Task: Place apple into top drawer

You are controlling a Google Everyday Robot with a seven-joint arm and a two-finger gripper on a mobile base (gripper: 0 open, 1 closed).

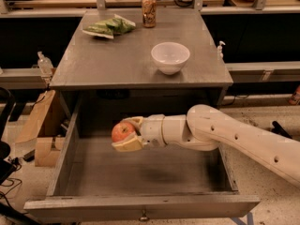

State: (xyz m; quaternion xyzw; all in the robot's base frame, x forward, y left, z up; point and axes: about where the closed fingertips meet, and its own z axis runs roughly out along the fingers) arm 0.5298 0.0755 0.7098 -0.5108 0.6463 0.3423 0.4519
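The red-orange apple sits between the cream fingers of my gripper, which is shut on it. The white arm reaches in from the right and holds the apple over the open top drawer, above the left part of the drawer's floor, below the cabinet top's front edge. The drawer is pulled out wide, grey, with a small metal knob on its front panel. Its inside holds nothing else that I can see.
On the grey cabinet top stand a white bowl, a green chip bag and a drink can. Cardboard boxes lie on the floor at the left. A small bottle stands on the left ledge.
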